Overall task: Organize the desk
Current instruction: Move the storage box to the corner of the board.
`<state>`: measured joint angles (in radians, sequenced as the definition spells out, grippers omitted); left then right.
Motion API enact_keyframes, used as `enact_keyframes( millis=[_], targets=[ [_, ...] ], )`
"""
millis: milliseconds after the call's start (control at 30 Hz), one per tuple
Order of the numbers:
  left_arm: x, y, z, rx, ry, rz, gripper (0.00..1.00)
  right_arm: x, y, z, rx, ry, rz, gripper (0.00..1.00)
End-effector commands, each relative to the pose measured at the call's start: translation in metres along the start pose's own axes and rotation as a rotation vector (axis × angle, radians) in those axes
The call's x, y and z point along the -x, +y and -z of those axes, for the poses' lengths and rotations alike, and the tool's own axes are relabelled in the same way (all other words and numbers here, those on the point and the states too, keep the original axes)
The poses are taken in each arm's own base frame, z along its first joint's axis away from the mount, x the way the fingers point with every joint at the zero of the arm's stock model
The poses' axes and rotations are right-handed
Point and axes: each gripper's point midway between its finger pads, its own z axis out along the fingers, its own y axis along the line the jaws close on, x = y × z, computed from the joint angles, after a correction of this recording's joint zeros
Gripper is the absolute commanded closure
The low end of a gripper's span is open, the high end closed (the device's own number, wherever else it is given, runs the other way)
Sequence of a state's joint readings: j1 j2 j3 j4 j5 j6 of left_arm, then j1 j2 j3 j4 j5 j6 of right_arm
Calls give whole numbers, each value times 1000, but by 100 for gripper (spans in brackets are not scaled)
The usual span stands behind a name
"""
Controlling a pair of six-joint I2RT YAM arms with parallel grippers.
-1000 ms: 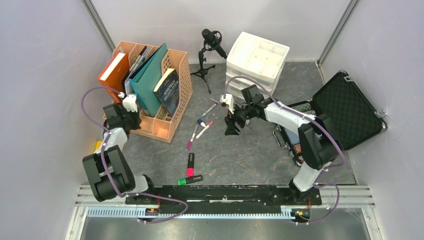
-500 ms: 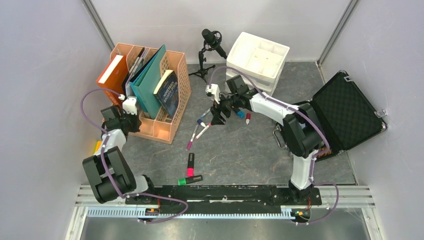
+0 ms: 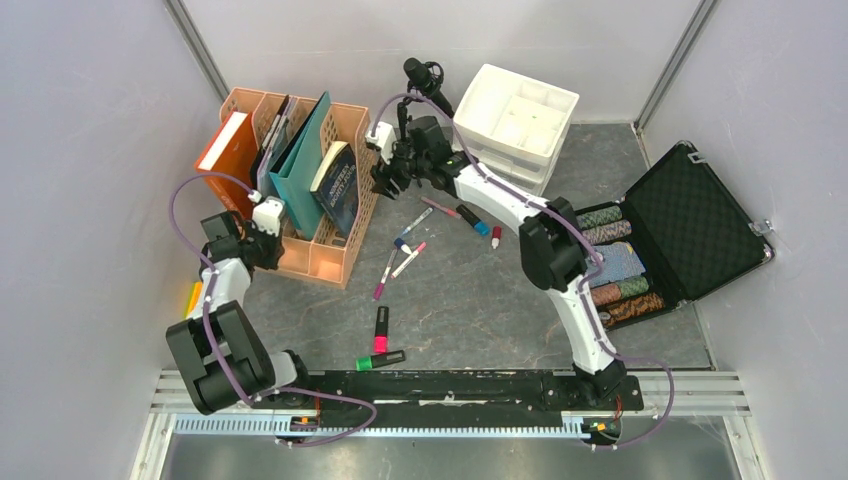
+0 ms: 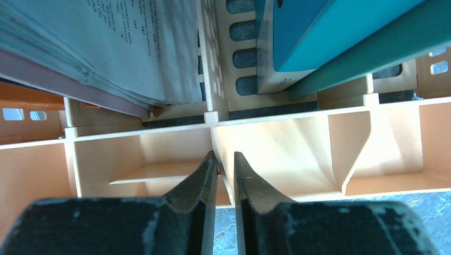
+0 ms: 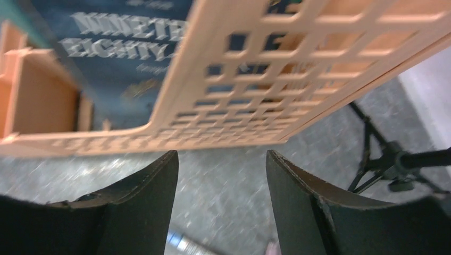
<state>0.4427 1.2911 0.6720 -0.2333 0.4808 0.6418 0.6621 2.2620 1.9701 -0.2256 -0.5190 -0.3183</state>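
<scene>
The desk (image 3: 480, 300) is dark grey stone pattern. A peach file organizer (image 3: 362, 128) stands at its far left, holding an orange book (image 3: 225, 145), a teal folder (image 3: 300, 160) and a dark blue book (image 3: 338, 185). My left gripper (image 3: 274, 244) is at the organizer's near low front. In the left wrist view its jaws (image 4: 224, 156) stand slightly open astride a thin divider wall (image 4: 220, 159), with a small gap on the right side. My right gripper (image 3: 385, 180) hovers beside the organizer's lattice side wall (image 5: 276, 69), open (image 5: 220, 156) and empty.
Pens and markers lie loose mid-desk: a pink pen (image 3: 440, 208), a blue-capped marker (image 3: 474, 220), a pink marker (image 3: 381, 328), a green-capped one (image 3: 380, 360). A microphone on a tripod (image 3: 425, 78) and white drawers (image 3: 515, 110) stand at the back. An open black case (image 3: 700, 210) lies right.
My right arm swept from mid-desk left and away to the organizer's right side, jaws narrowing a little. My left jaws parted slightly around the divider wall.
</scene>
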Motion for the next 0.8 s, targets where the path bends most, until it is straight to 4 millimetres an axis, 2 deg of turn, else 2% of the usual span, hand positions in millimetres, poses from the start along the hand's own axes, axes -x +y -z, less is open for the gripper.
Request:
enact_keyframes(
  millis=[0,133,300,367,533,767],
  targets=[
    [-74,-39,19,-105,288,60,77,25,-44,-25,-159,-75,48,35],
    [-72,-37,22,-81,281,66,70,27,-54,-39,-213,-83,129,42],
    [-68,-38,28,-58,264,70,59,35,-64,-48,-255,-119,164,55],
    [-67,-38,32,-42,255,63,53,44,-66,-50,-260,-152,168,57],
    [-62,-35,39,-4,229,41,30,72,-68,-57,-278,-256,176,61],
    [-45,-29,50,52,164,17,10,97,-66,-59,-267,-369,188,63]
  ],
)
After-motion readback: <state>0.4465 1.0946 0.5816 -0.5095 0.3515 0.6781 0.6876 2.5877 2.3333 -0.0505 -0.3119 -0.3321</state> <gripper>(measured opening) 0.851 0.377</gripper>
